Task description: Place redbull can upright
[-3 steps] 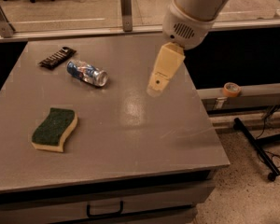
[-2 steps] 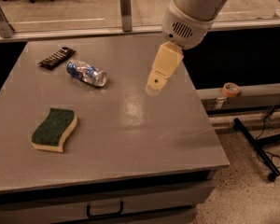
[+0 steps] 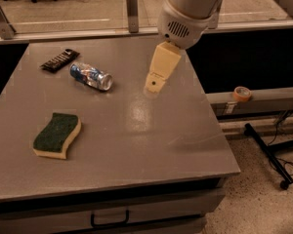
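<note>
Nearest the front edge of the grey table point(image 3: 151, 165) there's a green-topped yellow sponge point(image 3: 57, 135), lying flat on the left. Further back the gripper point(image 3: 153, 87) hangs over the middle of the table, pointing down and tilted to the left. It's got nothing in it, and I can't tell how open it is from this angle. To its left, clearly apart, the redbull can point(image 3: 91, 76) is on its side, not upright, with a black ribbed bar point(image 3: 60, 60) just behind it.
</note>
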You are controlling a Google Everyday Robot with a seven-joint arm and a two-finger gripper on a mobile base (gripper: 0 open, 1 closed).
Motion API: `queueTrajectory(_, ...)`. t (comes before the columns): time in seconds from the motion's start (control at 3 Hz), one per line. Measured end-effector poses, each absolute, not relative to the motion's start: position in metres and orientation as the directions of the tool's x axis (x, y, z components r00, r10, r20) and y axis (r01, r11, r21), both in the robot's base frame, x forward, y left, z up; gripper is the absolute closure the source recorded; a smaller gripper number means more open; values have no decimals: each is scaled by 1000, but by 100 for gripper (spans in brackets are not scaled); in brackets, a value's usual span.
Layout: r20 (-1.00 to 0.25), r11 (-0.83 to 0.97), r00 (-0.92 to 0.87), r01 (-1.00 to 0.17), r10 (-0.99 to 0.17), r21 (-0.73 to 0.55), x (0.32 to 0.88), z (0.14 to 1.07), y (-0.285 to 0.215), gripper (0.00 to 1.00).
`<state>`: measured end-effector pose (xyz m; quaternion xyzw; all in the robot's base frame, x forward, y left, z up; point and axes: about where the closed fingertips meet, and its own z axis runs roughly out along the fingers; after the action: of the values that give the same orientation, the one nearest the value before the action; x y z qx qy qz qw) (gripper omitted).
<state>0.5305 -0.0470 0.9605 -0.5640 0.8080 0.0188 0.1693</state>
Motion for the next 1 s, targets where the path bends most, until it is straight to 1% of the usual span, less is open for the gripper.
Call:
queueTrajectory(0.33, -251, 384, -345, -915, -904, -126, 557, 941, -14, 0)
queueTrajectory(0.67, -242, 461, -430, -883, -870, -86, 583, 921, 29, 0)
queueTrajectory(1.0, -277, 541, -509, -840, -815, -49, 607, 905, 70, 0)
